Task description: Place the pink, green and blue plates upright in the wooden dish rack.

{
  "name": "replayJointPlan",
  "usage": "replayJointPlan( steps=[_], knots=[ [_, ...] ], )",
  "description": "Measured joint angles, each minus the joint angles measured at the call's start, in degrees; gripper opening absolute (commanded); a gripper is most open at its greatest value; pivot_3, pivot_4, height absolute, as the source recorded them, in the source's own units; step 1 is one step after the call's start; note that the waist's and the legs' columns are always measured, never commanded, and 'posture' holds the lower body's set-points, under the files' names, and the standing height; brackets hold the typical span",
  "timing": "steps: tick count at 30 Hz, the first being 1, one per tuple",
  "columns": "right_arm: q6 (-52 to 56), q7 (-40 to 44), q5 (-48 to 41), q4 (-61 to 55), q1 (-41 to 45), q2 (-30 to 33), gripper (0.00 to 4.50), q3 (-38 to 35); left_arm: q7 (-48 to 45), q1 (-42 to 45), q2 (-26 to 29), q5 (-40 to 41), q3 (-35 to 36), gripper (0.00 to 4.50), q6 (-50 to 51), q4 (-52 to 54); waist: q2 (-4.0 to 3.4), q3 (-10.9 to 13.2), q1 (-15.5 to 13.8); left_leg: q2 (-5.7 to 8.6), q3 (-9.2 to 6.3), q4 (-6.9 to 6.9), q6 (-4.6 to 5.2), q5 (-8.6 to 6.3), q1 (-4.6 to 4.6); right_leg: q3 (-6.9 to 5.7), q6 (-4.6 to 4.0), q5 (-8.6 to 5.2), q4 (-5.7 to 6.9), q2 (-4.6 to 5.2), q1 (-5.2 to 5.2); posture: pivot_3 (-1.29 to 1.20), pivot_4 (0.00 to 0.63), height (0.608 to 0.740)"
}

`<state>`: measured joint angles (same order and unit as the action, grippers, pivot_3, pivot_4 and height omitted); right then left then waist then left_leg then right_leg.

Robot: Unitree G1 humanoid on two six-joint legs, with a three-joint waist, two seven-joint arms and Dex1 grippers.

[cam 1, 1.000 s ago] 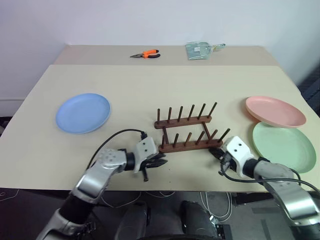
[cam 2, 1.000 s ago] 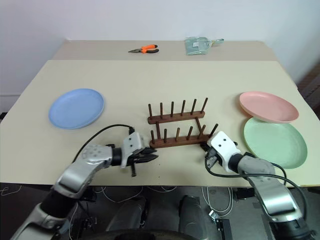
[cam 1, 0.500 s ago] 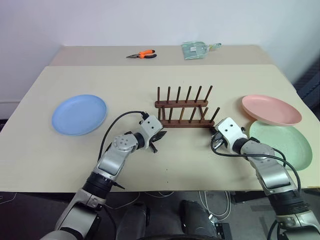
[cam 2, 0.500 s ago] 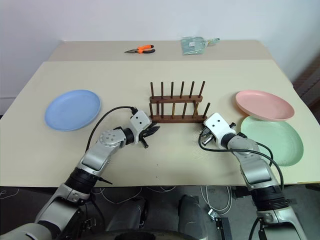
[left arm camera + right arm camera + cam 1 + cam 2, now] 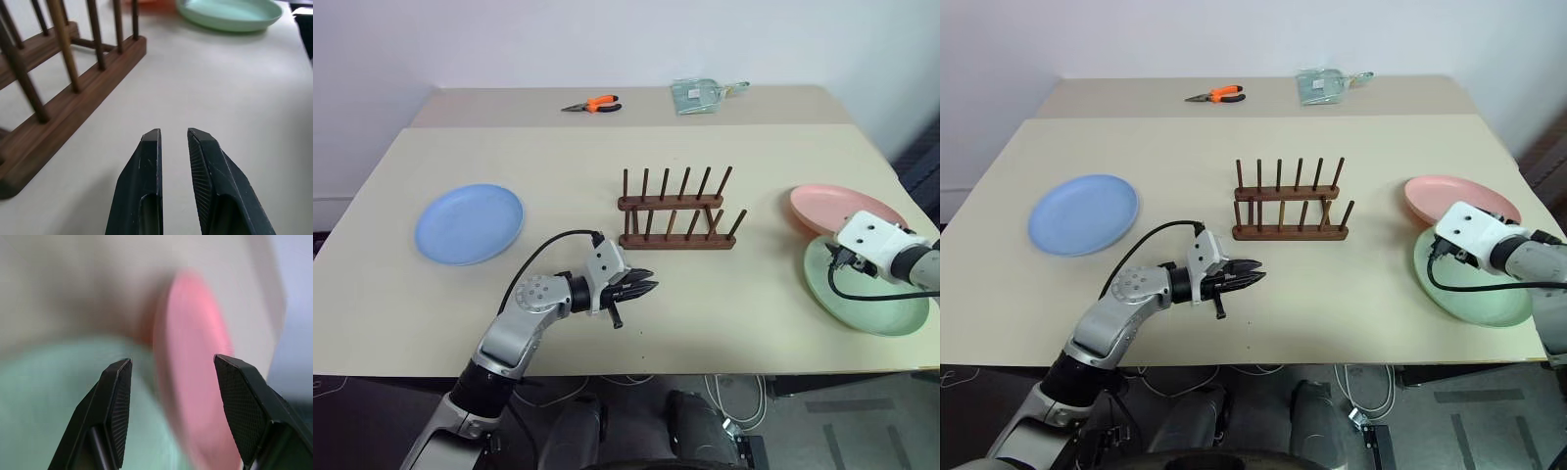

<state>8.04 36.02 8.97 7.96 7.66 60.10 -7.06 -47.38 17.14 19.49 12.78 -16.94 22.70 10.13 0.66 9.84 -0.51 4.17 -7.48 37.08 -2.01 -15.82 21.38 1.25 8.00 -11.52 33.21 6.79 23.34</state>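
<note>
Rack let go, my right arm swung out to the plates

My right gripper (image 5: 171, 396) has left the wooden dish rack (image 5: 677, 212) and now hangs over the green plate (image 5: 871, 299) beside the pink plate (image 5: 842, 208), fingers half open; my left gripper (image 5: 644, 287) has backed off the rack's near rail

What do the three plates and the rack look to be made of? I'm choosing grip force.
The pink plate, green plate and blue plate look like matte plastic: flat even colour, no glare, though coated ceramic isn't excluded. The rack looks like dark stained wood, with visible grain on its rail.
</note>
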Motion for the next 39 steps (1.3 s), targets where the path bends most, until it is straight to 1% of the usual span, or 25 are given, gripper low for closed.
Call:
replayJointPlan(
  steps=[1,2,4,5,6,7,8,10,13,14,16,17,18,19,20,22,24,26,29,36,38,39],
  knots=[
    [-0.9,-0.9,1.2,2.8,1.2,-0.3,2.68,1.2,0.0,0.1,-0.2,0.3,-0.1,0.82,0.4,0.2,-0.02,0.0,0.1,0.00,0.02,-0.01,0.00,0.00,-0.01,0.01,-0.01,0.01,0.01,0.00,0.01,0.00,0.150,0.740],
    [-1.9,-2.0,2.4,5.9,2.8,-0.4,2.45,2.4,0.1,0.3,-0.4,0.3,-0.2,0.82,0.6,0.4,-0.05,0.0,0.3,0.00,0.03,0.00,0.00,0.00,-0.01,0.02,-0.03,0.03,0.02,0.00,0.01,0.00,0.150,0.740],
    [-3.9,-3.6,4.6,10.2,5.0,-0.4,1.83,4.2,0.1,0.4,-0.5,0.4,-0.2,0.82,0.9,1.4,-0.07,0.0,0.3,0.00,0.03,-0.01,0.00,0.00,-0.01,0.02,-0.05,0.04,0.02,0.00,0.01,0.00,0.150,0.740],
    [-4.8,-4.2,5.5,11.9,5.9,-0.4,1.34,4.8,0.1,0.4,-0.4,0.4,-0.2,0.82,1.0,2.0,-0.07,0.0,0.3,0.00,0.04,-0.01,0.00,0.00,-0.01,0.02,-0.06,0.04,0.02,0.00,0.01,0.00,0.150,0.740],
    [-5.6,-4.7,6.0,13.0,6.4,-0.4,0.95,5.2,0.1,0.4,-0.2,0.5,-0.2,0.82,1.3,2.5,-0.08,0.0,0.2,0.00,0.03,-0.01,0.00,0.00,-0.01,0.03,-0.10,0.07,0.02,0.00,0.01,0.00,0.150,0.740],
    [-6.2,-4.9,6.1,13.4,6.7,-0.5,0.31,5.5,0.1,0.4,0.2,0.5,-0.2,0.82,1.6,2.9,-0.07,0.0,0.2,0.00,0.03,-0.01,0.00,0.00,-0.01,0.03,-0.17,0.12,0.01,0.00,0.00,0.00,0.150,0.740],
    [-6.6,-5.3,6.0,13.5,7.0,-0.8,0.01,5.5,0.1,0.4,0.6,0.5,-0.2,0.82,1.8,3.2,-0.07,0.0,0.2,0.01,0.03,-0.01,0.00,0.00,0.00,0.03,-0.17,0.12,0.01,-0.01,0.00,0.00,0.150,0.740],
    [-7.3,-5.4,6.0,13.2,7.2,-0.8,0.01,5.4,0.2,0.2,1.1,0.4,-0.2,0.82,1.9,3.6,-0.07,0.0,0.2,0.01,0.03,0.00,0.00,0.00,-0.01,0.05,-0.17,0.13,0.01,-0.01,-0.01,0.00,0.150,0.740],
    [-7.0,-5.0,5.2,8.2,6.5,-0.8,0.01,3.9,0.4,-0.9,2.0,0.4,-0.1,0.82,2.0,3.9,-0.17,0.1,0.2,0.01,0.02,-0.01,0.00,0.00,0.00,0.05,-0.17,0.12,0.01,-0.01,0.01,0.00,0.150,0.740],
    [-6.5,-4.4,3.7,5.8,6.5,-0.9,0.01,2.7,0.4,-1.0,2.2,0.4,-0.1,0.82,2.0,3.9,-0.20,0.1,0.2,0.01,0.03,-0.01,0.00,0.00,-0.01,0.06,-0.16,0.12,0.02,-0.01,0.01,0.00,0.150,0.740],
    [-3.1,-2.5,-2.1,-0.7,7.1,-2.9,0.01,-1.6,0.5,-1.0,2.5,0.5,0.4,0.82,2.0,3.9,-0.19,0.1,0.3,-0.01,0.00,-0.01,0.00,0.00,-0.02,0.05,-0.05,0.05,0.02,-0.03,0.00,0.00,0.150,0.740],
    [0.0,-1.7,-6.7,-4.1,8.1,-4.8,0.01,-3.7,0.6,-1.0,2.7,0.5,0.7,0.82,2.0,3.9,-0.17,0.1,0.3,-0.03,-0.01,-0.01,0.00,0.00,-0.03,0.05,0.01,0.02,0.02,-0.05,-0.01,0.00,0.150,0.740],
    [5.1,-1.4,-13.8,-8.2,9.9,-8.4,0.01,-6.3,0.6,-1.1,3.1,0.5,1.1,0.82,2.0,3.9,-0.14,0.1,0.5,-0.06,-0.04,0.00,0.00,0.00,-0.03,0.05,0.00,0.03,0.03,-0.07,-0.01,0.00,0.150,0.740],
    [12.3,-2.2,-24.2,-13.1,12.7,-13.6,0.01,-9.7,0.5,-1.1,3.3,0.6,1.5,0.82,2.0,3.9,-0.13,0.2,0.8,-0.08,-0.16,-0.02,0.00,0.00,-0.02,0.05,-0.06,0.07,0.05,-0.10,0.00,0.00,0.150,0.740],
    [18.1,-3.3,-33.7,-18.1,14.8,-17.5,0.01,-11.8,0.3,-0.9,3.3,0.8,1.8,0.82,1.9,3.9,-0.19,0.2,0.9,-0.09,-0.29,-0.02,0.01,0.00,-0.02,0.05,-0.19,0.15,0.07,-0.10,0.00,0.00,0.150,0.740],
    [28.1,-5.8,-49.0,-26.5,17.6,-21.4,0.01,-14.2,0.0,-0.6,3.5,1.2,2.2,0.82,1.7,3.8,-0.17,0.2,0.7,-0.05,-0.37,-0.04,0.01,0.00,0.04,-0.08,-0.17,0.13,0.04,-0.09,-0.03,0.00,0.150,0.740],
    [33.5,-8.5,-56.4,-30.3,18.2,-22.4,0.01,-15.5,0.0,-0.6,3.8,1.4,2.4,0.82,1.7,3.4,-0.13,0.2,-0.2,-0.02,-0.36,-0.04,0.01,0.00,0.07,-0.12,-0.18,0.12,-0.03,-0.06,-0.04,0.00,0.150,0.740],
    [38.0,-12.0,-61.9,-31.5,18.0,-23.7,0.01,-16.0,0.0,-0.6,4.2,1.5,2.9,0.82,1.7,3.3,-0.11,0.2,-0.6,0.01,-0.35,-0.02,0.01,0.00,0.12,-0.12,-0.19,0.12,-0.08,0.01,-0.05,0.00,0.150,0.740],
    [42.1,-16.2,-66.5,-32.1,16.9,-24.8,0.01,-16.0,0.0,-0.6,4.0,1.7,3.1,0.82,1.7,3.3,-0.11,0.2,-0.4,0.03,-0.28,-0.01,0.01,0.00,0.11,-0.09,-0.19,0.12,-0.08,0.02,-0.02,0.00,0.150,0.740],
    [45.4,-19.9,-68.1,-32.6,14.9,-24.1,0.01,-15.7,0.0,-0.7,3.9,2.6,3.1,0.82,1.7,3.6,-0.15,0.2,-0.1,-0.01,-0.18,-0.08,0.02,0.00,0.06,-0.09,-0.18,0.12,-0.02,-0.03,0.05,0.00,0.150,0.740],
    [45.8,-19.9,-68.1,-32.3,14.7,-23.6,0.81,-15.7,0.0,-0.8,3.9,2.7,3.1,0.82,1.7,3.7,-0.15,0.2,-0.2,-0.01,-0.18,-0.07,0.02,0.00,0.06,-0.09,-0.18,0.12,-0.03,-0.03,0.04,0.00,0.150,0.740],
    [45.9,-19.9,-67.8,-32.2,14.7,-23.5,1.13,-15.6,0.0,-0.8,3.9,2.7,3.1,0.82,1.7,3.7,-0.15,0.2,-0.2,-0.01,-0.18,-0.07,0.01,0.00,0.06,-0.09,-0.18,0.12,-0.03,-0.03,0.04,0.00,0.150,0.740]
  ],
)
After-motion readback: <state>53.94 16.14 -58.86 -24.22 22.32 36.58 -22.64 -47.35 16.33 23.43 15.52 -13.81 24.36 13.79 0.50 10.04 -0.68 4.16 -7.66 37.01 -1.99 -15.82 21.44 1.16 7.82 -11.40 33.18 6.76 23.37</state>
